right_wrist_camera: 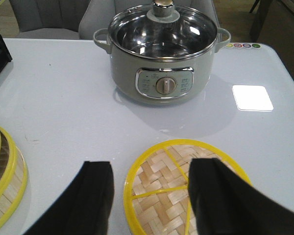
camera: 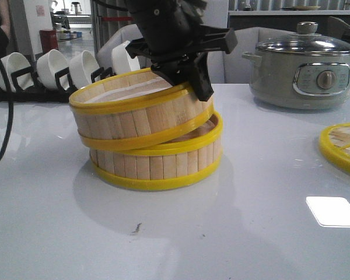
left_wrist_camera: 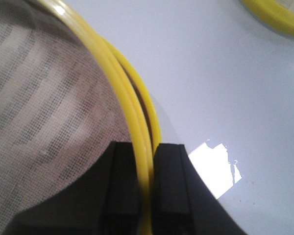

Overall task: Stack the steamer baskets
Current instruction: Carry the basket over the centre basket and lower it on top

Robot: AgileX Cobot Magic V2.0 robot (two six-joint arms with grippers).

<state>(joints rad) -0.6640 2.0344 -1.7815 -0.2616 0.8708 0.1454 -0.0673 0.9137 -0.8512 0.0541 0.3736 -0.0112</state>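
Nearest the front camera, the white table (camera: 181, 239) is seen with a small dark smudge on its surface; behind that, the lower steamer basket (camera: 157, 163) is set flat on the table, near the middle. The upper steamer basket (camera: 134, 116) is laid across it but not seated; its right side is raised, its left side is dropped over the lower rim, and it is shifted towards the left. The raised right rim is clamped by the left gripper (camera: 192, 73); in the left wrist view the yellow rim is seen pinched between the two black fingers (left_wrist_camera: 169, 191), with the pale mesh liner (left_wrist_camera: 44, 117) inside the ring. The right gripper (right_wrist_camera: 149, 196) is held spread and empty above the woven bamboo lid (right_wrist_camera: 179, 188), which lies flat, well apart to the right of the baskets. Further back, the grey-green electric pot (camera: 303, 70) with its glass lid is stood at the right, and a rack of white bowls (camera: 52, 70) is ranged at the left.

The stacking is judged unfinished; if the rim were let go now, the tilted basket could be left wedged askew or could slide off leftward; if it were pushed down unaligned, the lower basket could be shoved along the smooth table.
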